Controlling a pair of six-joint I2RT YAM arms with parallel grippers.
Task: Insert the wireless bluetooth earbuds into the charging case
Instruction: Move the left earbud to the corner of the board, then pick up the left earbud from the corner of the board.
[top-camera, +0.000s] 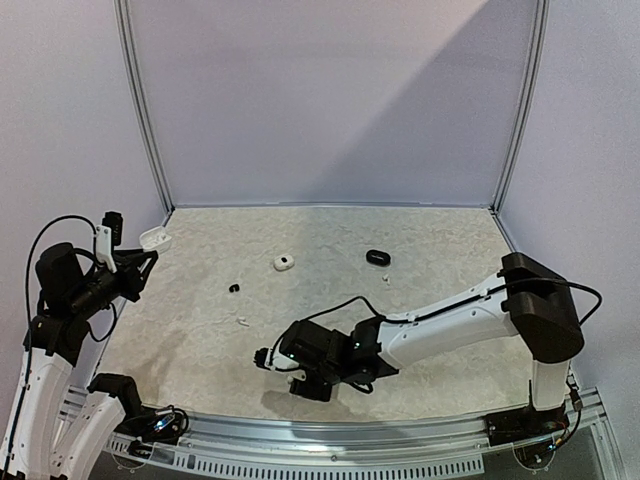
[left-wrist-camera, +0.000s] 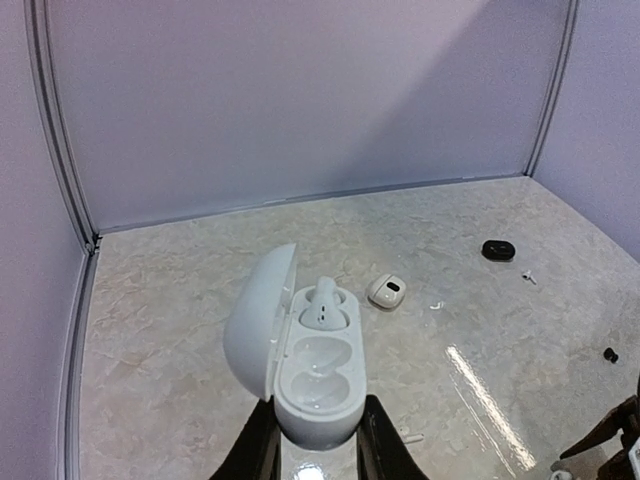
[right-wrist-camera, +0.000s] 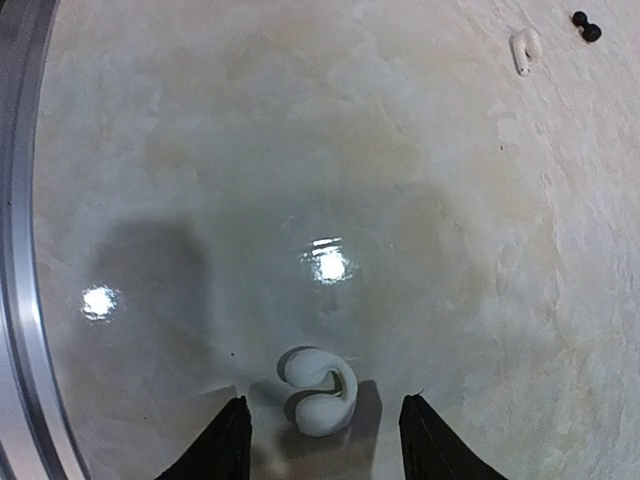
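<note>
A marbled table (top-camera: 450, 240) boxed in by pale lilac walls (top-camera: 330, 100) carried the scene. At the bottom middle of the left wrist view, the left gripper (left-wrist-camera: 318, 448) was clamped narrowly on the open white charging case (left-wrist-camera: 312, 360), its lid swung to the left. A seated earbud (left-wrist-camera: 325, 300) filled the upper well and the lower well was bare. Low in the middle of the top view, the right gripper (top-camera: 263, 358) had its fingers (right-wrist-camera: 228, 445) spread. A hooked earbud (right-wrist-camera: 318, 393) lay on the table between them, and neither finger seemed to touch it. It looked light, stiff and glossy, so it would probably skate or squirt out under a careless pinch, and the fat body seemed a safer hold than the thin curved hook. Only the left wrist view showed the wells and which one was filled. The right wrist view best showed the hooked earbud, which was mostly hidden under the gripper in the top view, and also showed a loose white earbud (right-wrist-camera: 524, 47) and a black earbud (right-wrist-camera: 586, 25) at its upper right. The top view alone showed the two arms well apart, and it also showed a small white case (top-camera: 284, 262) and a black case (top-camera: 377, 257) at mid-frame.
</note>
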